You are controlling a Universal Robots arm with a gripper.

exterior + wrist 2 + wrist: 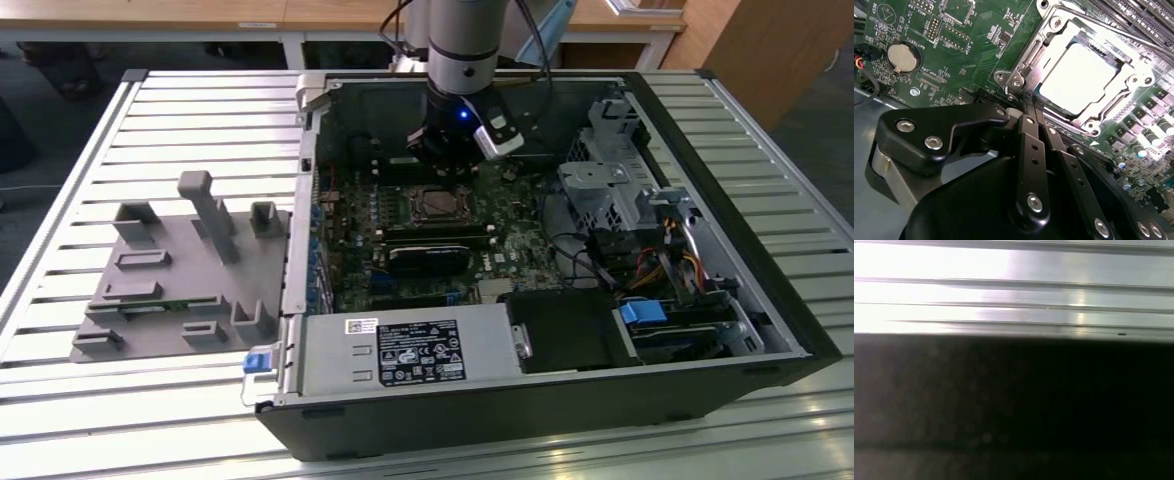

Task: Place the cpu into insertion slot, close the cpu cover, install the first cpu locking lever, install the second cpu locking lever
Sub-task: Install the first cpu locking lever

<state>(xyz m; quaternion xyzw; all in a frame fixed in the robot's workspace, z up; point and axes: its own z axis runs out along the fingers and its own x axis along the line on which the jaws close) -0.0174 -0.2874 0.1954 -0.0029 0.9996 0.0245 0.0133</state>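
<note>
Your gripper [1029,107], jaws pressed together, hangs just beside the socket; the cpu [1079,77] sits under the cover [1024,65].

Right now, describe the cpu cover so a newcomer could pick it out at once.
Start at the open black computer case on the slatted table, then the green motherboard inside it. Just below the gripper in the exterior view sits the cpu cover, a thin silvery metal frame lying flat around the pale square cpu. Unlike the long black memory sticks nearby, it is square, shiny and windowed.
</note>
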